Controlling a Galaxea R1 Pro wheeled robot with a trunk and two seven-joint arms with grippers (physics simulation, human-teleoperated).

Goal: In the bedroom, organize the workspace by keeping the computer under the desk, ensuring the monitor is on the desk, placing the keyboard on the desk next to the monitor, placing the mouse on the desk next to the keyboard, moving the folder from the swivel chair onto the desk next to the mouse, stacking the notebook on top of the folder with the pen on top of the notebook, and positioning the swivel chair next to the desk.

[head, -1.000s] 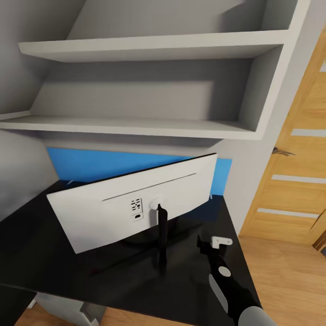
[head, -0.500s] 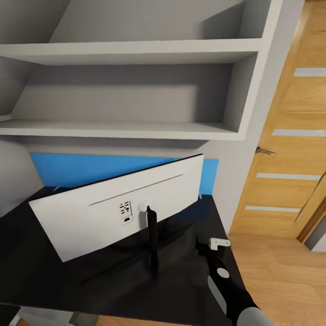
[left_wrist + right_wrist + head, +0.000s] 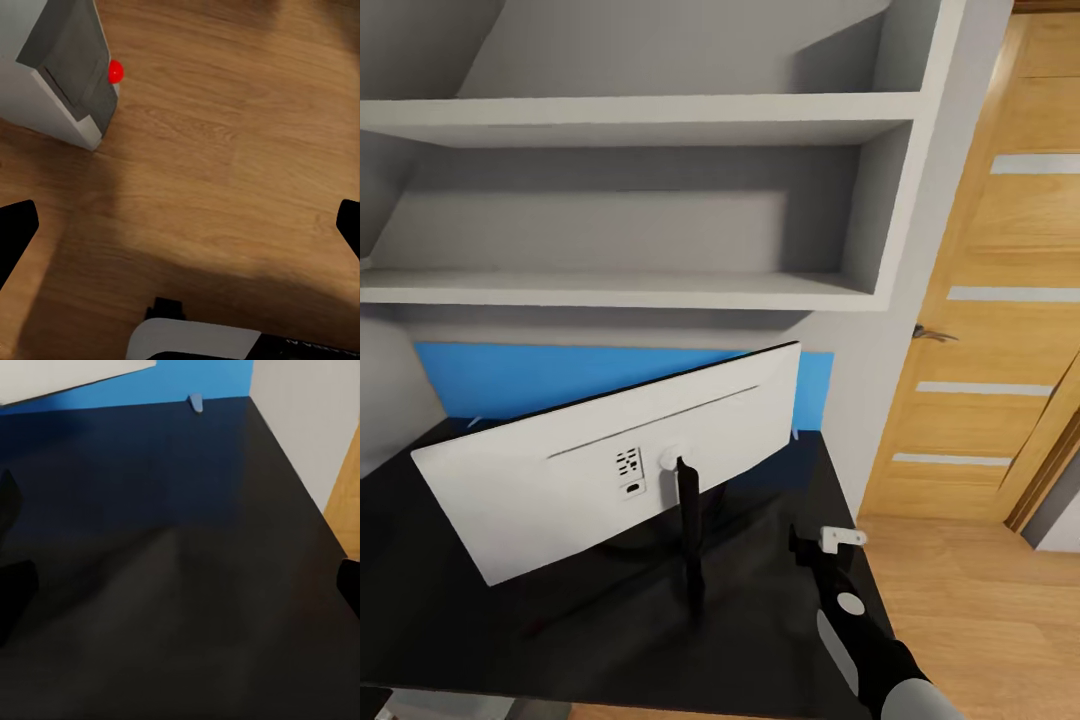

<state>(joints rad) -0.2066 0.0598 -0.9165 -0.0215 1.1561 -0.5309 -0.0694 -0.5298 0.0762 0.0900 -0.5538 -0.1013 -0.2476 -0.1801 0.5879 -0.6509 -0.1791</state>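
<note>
The monitor (image 3: 610, 455) stands on the desk (image 3: 760, 610), a glossy black top with a blue back panel (image 3: 510, 375). Its light-grey back and thin black stand face me. My right gripper (image 3: 822, 542) hovers open over the desk's right end, to the right of the stand, with nothing between its fingers. In the right wrist view the right gripper (image 3: 180, 585) looks across the bare desk (image 3: 187, 547) toward the monitor's lower edge (image 3: 75, 375). My left gripper (image 3: 180, 225) is open above wooden floor, near a light-grey computer (image 3: 60, 67) with a red dot.
Grey wall shelves (image 3: 630, 290) hang above the desk. A wooden door (image 3: 990, 330) with pale stripes stands to the right, with wooden floor (image 3: 980, 610) in front of it. A grey wall column (image 3: 870, 380) bounds the desk's right end.
The whole head view has slid left and slightly down, so the camera turned right. The monitor and desk hold their places. The right arm keeps its pose over the desk.
</note>
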